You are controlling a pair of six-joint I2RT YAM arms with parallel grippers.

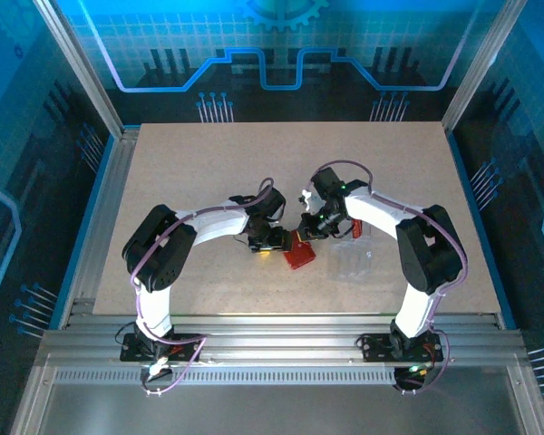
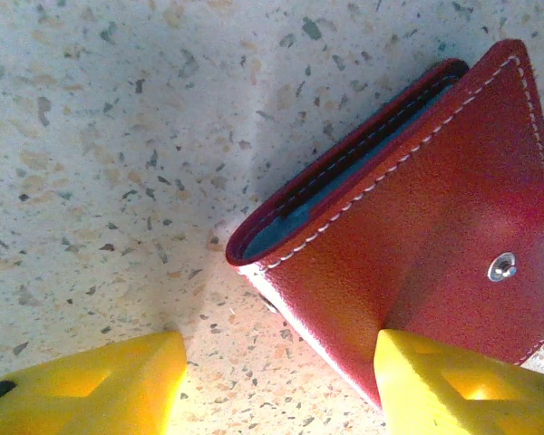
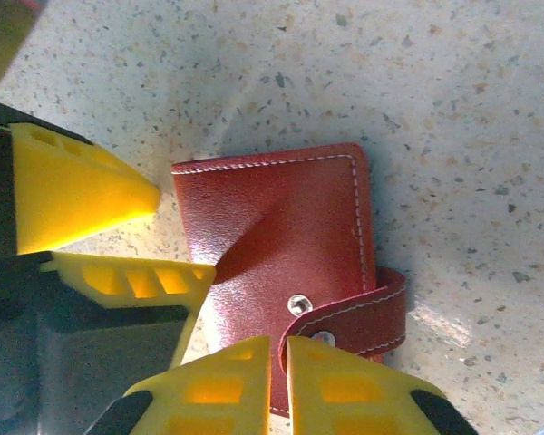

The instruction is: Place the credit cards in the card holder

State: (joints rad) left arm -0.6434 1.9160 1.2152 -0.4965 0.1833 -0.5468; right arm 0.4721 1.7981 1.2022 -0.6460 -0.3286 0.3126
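Card holder (image 3: 276, 231) lies folded on table (image 1: 208, 163) between arms | left gripper (image 2: 281, 362) spread wide, one finger at its edge | right gripper (image 3: 279, 349) nearly pressed together over clasp tab (image 3: 372, 313)

Worktop (image 1: 208, 172): pale beige slab, finely flecked with dark and tan specks in the wrist views. It fills the middle of the overhead frame.
Edges: aluminium rails (image 1: 102, 227) run along the left, right and bottom sides.
Card holder (image 1: 299, 255): red grained leather with white stitching, lying on the worktop at lower centre of the overhead frame.
Holder detail: metal snap (image 3: 299, 304) on the cover. The clasp tab (image 3: 372, 313) curls round one edge.
Clear plastic bag (image 1: 358, 261): faint, on the worktop just right of the card holder.
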